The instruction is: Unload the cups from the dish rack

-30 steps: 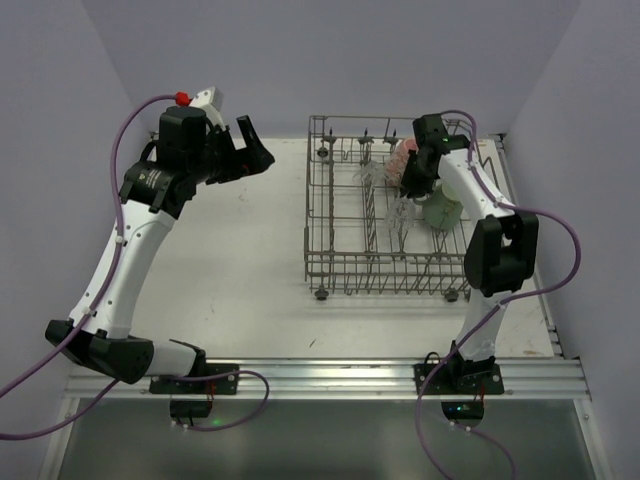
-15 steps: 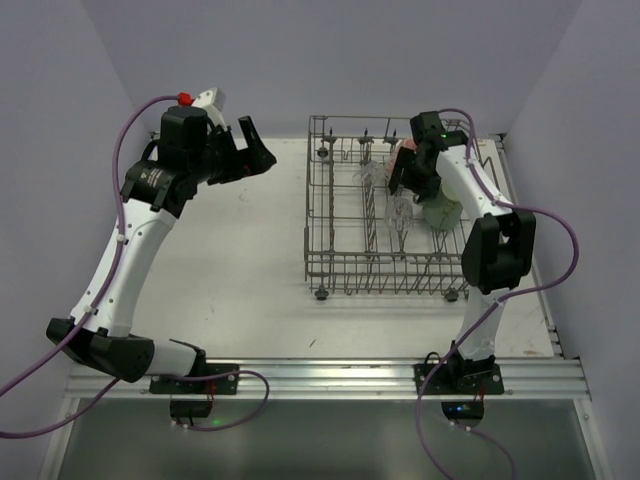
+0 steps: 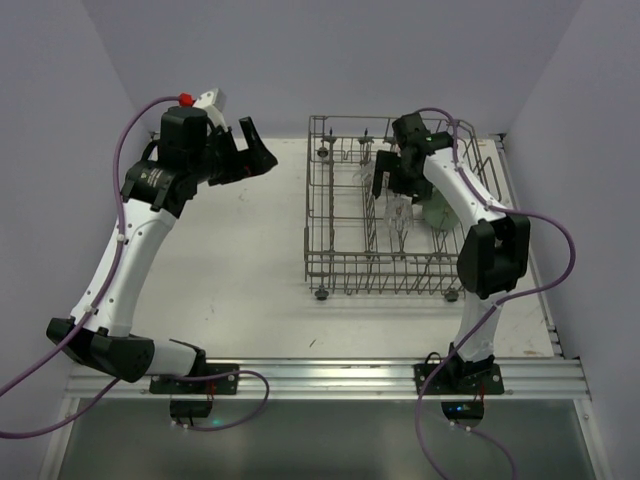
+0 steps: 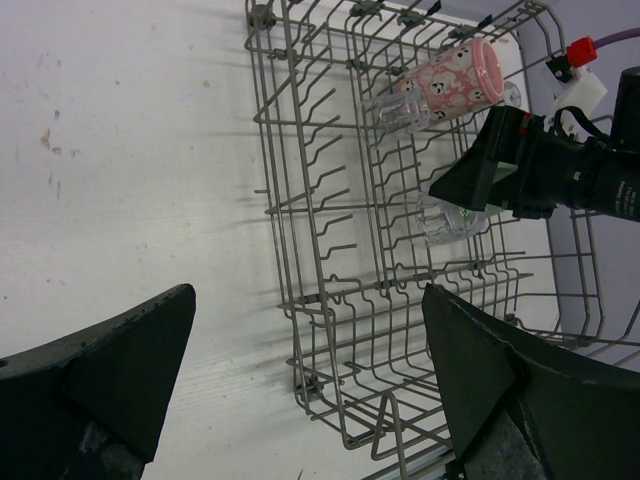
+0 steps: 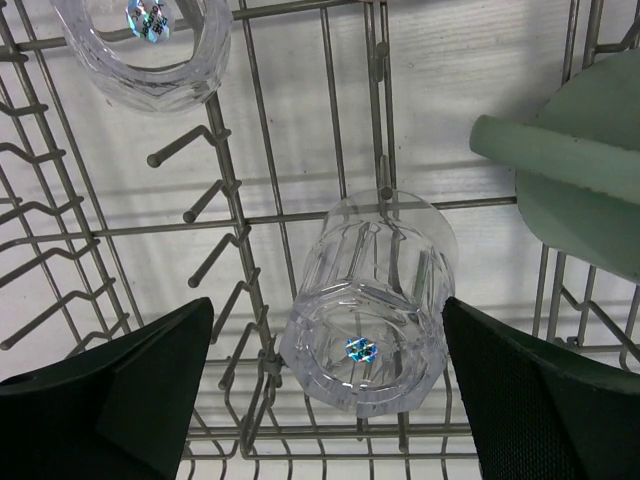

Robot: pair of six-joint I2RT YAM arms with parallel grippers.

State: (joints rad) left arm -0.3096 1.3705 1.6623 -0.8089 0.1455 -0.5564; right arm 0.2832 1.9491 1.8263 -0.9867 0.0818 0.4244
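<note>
The grey wire dish rack (image 3: 340, 262) stands right of centre on the table. My right gripper (image 5: 326, 303) hangs open over it, fingers either side of a clear glass tumbler (image 5: 368, 312) that leans base-up on the tines, not gripped. A second clear tumbler (image 5: 150, 50) sits farther on, and the mint-green mug (image 5: 585, 185) is just to the right. In the left wrist view the pink patterned cup (image 4: 452, 85) lies at the rack's far end, beside my right gripper (image 4: 505, 170). My left gripper (image 4: 308, 290) is open and empty, high above the table left of the rack (image 4: 300, 200).
The rack's upright tines (image 5: 215, 190) crowd close around the tumbler. Bare white tabletop (image 3: 230, 260) lies left of the rack. The walls close in behind and at the right, near the rack's right edge (image 3: 495, 170).
My right gripper has gone from shut to wide open and has shifted only slightly left. The left arm has not moved.
</note>
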